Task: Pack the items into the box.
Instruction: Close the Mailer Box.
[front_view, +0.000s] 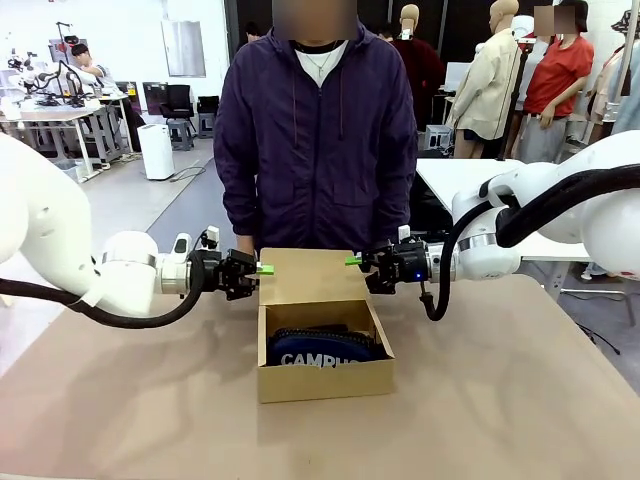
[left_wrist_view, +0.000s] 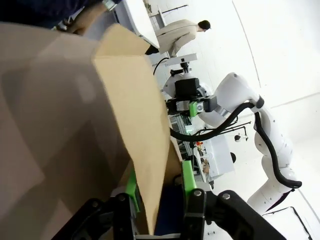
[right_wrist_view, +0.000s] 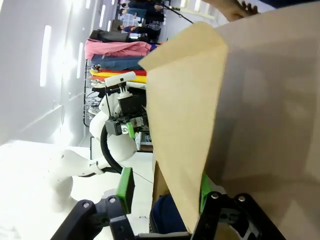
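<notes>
Nearest, mid-table: box (front_view: 325, 378), plain brown card, open. Navy "CAMPUS" pouch (front_view: 322, 350) already inside; stapler and knife not made out. Behind it the lid (front_view: 310, 275) stands upright. Left gripper (front_view: 262, 269) is open around its left edge, right gripper (front_view: 354, 261) around its right edge. Judged: packing mostly done, lid closing left. Person (front_view: 318, 130) stands beyond.

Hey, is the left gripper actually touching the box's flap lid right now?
Touching. In the left wrist view, the left gripper has a green pad against one face of the flap lid, not yet pinching its edge.
</notes>
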